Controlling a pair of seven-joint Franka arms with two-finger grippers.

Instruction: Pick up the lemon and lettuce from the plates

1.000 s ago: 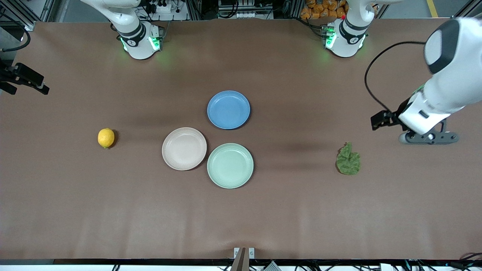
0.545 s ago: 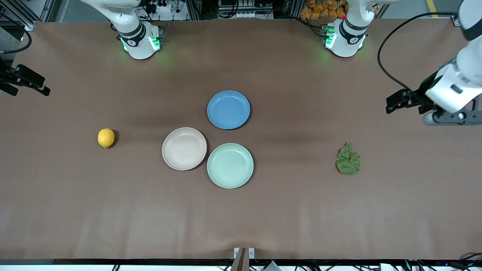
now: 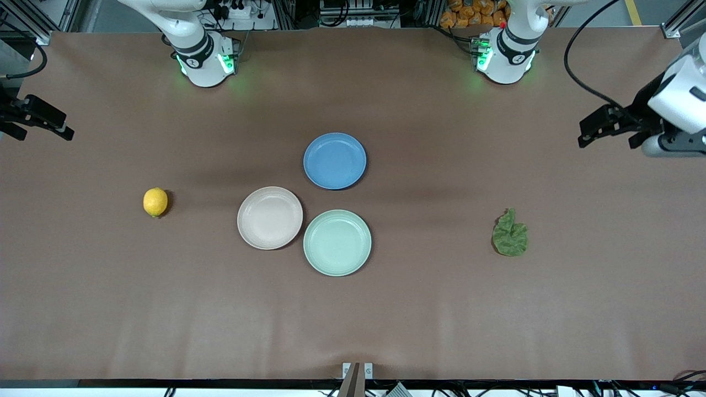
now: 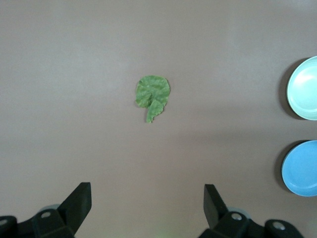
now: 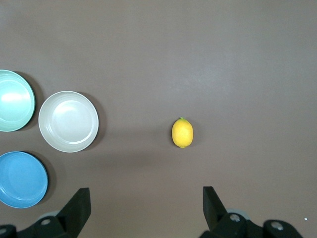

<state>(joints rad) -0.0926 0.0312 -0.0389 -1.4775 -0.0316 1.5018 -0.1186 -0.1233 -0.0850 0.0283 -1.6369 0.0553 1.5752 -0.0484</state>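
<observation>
The lemon [image 3: 155, 202] lies on the bare table toward the right arm's end, apart from the plates; it also shows in the right wrist view [image 5: 182, 133]. The lettuce [image 3: 509, 235] lies on the bare table toward the left arm's end, also in the left wrist view [image 4: 153, 94]. The beige-pink plate [image 3: 269, 218] and the mint green plate [image 3: 337, 242] sit close together at mid-table, and both are empty. My left gripper [image 4: 147, 202] is open and empty, high over the table's left-arm end. My right gripper [image 5: 144, 203] is open and empty, high over the right-arm end.
An empty blue plate [image 3: 335, 160] sits farther from the front camera than the other two plates, close to them. The brown table [image 3: 353, 320] is bare around the lemon and the lettuce. Both arm bases stand along the table's edge farthest from the front camera.
My left arm has drawn away from the lettuce, toward its end of the table and toward the bases. The right arm, lemon, lettuce and plates have not moved.
</observation>
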